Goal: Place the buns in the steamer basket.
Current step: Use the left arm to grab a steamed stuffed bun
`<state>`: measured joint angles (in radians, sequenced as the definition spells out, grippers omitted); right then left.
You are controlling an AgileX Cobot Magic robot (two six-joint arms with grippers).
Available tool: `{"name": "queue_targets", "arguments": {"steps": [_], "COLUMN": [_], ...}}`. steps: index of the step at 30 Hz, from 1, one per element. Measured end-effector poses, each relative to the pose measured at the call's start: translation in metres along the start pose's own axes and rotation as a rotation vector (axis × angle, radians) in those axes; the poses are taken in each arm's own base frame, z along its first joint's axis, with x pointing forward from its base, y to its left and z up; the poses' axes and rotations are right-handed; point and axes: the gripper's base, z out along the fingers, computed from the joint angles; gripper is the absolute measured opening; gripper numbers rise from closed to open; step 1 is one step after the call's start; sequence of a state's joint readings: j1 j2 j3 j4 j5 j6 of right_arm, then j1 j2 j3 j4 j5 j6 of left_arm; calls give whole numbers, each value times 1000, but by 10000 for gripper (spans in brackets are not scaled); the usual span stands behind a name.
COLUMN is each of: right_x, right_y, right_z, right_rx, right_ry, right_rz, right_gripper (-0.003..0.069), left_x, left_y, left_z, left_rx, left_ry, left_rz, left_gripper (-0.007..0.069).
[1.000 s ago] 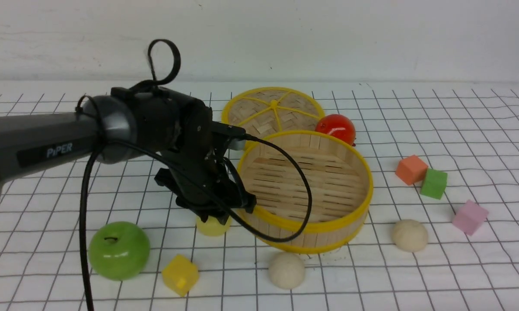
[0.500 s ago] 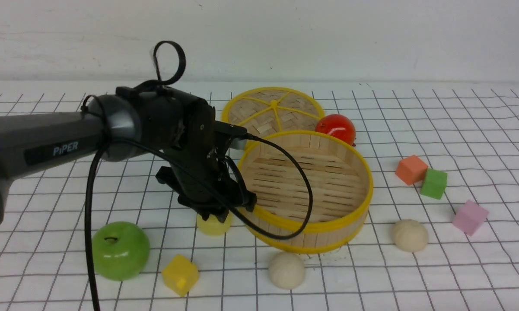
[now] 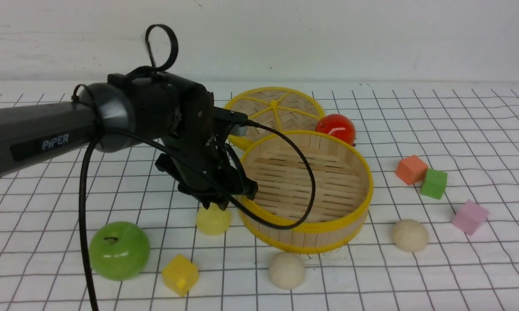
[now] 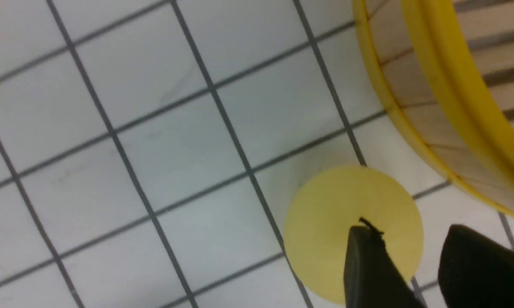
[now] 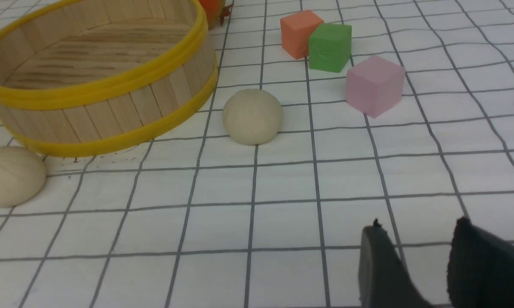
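Left hand (image 3: 216, 205), fingers slightly parted and empty, hangs just above the yellow bun (image 3: 213, 221) beside the basket (image 3: 319, 237); best centred, widened, lowered, then closed.

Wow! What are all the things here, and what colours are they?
steamer basket: one, wood with yellow rims, middle, empty.
lid: one, woven, yellow spokes, behind the basket.
yellow bun: one, pale yellow, left of the basket.
cream buns: two, beige, in front of the basket and to its right.
red fruit: one, red, beside the lid.
apple: one, green, front left.
yellow cube: one, yellow, beside the apple.
orange cube, green cube, pink cube: one each, on the right.
cloth: one, white with dark grid, under everything.
left end effector: one, black, open, above the yellow bun.
right end effector: one, black, open, over bare cloth.
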<state>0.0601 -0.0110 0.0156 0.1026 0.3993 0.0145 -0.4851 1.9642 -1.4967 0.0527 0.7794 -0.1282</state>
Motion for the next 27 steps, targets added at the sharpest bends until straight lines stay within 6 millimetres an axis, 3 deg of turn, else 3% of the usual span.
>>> {"name": "queue_targets", "arguments": {"steps": [9, 17, 20, 22, 24, 27], "right_x": [0, 0, 0, 0, 0, 0], "right_y": [0, 0, 0, 0, 0, 0], "right_z": [0, 0, 0, 0, 0, 0], "right_rx": [0, 0, 0, 0, 0, 0], "right_ry": [0, 0, 0, 0, 0, 0], "right_rz": [0, 0, 0, 0, 0, 0], "right_gripper": [239, 239, 239, 239, 239, 239], "left_x": [5, 2, 3, 4, 4, 4], "left_y": [0, 1, 1, 1, 1, 1], "left_z": [25, 26, 26, 26, 26, 21], "left_rx": [-15, -19, -20, -21, -22, -24], "left_ry": [50, 24, 29, 40, 47, 53], "left_rz": [14, 22, 22, 22, 22, 21], "left_gripper": [238, 229, 167, 46, -12, -13]}}
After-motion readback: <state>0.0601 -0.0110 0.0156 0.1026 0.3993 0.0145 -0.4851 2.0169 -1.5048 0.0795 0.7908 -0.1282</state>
